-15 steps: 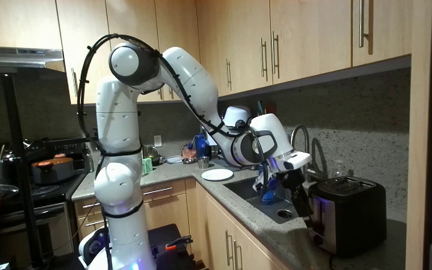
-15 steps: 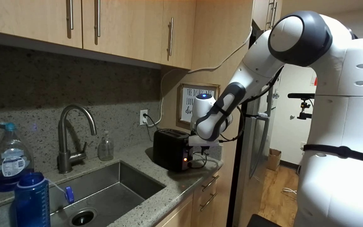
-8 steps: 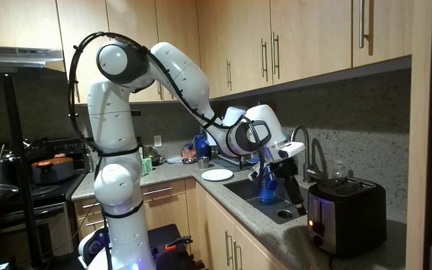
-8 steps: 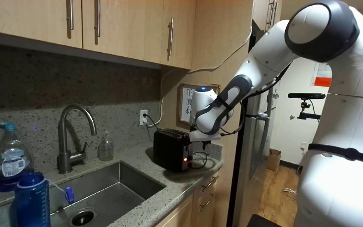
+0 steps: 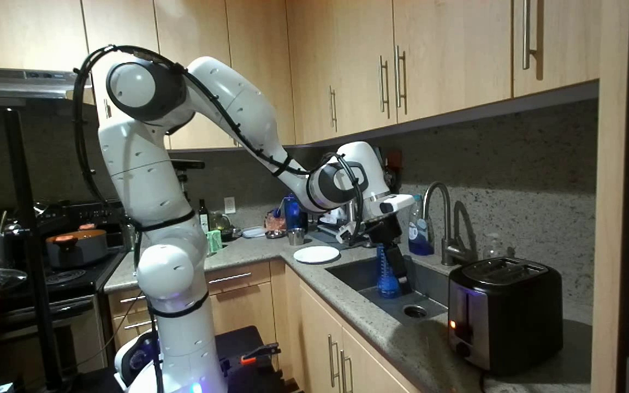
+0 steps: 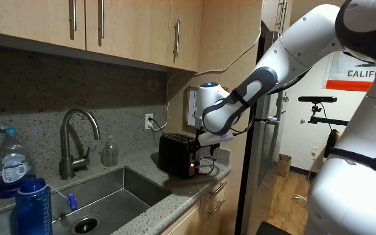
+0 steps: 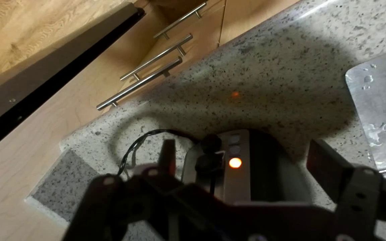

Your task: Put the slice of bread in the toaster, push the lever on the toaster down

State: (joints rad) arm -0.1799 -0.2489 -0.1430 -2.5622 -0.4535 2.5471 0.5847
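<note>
Your gripper (image 7: 242, 147) hangs wide, empty, just off the front of the toaster (image 5: 524, 322); bread unseen, likely inside it. Lift too near, and you could hook its seemingly lowered lever (image 7: 209, 163) up.

soft shadow dims the counter (image 7: 273, 83) near a glowing orange light (image 7: 235, 163).

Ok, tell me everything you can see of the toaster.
The toaster is a black box with rounded corners, a silvery, metal-looking front panel and slots on top; any bread inside is hidden. It stands upright on the speckled counter, beside the sink. An orange light glows beside the black lever, which looks pushed down, close to the knob. A black cord loops nearby. The open gripper is apart from it.
</note>
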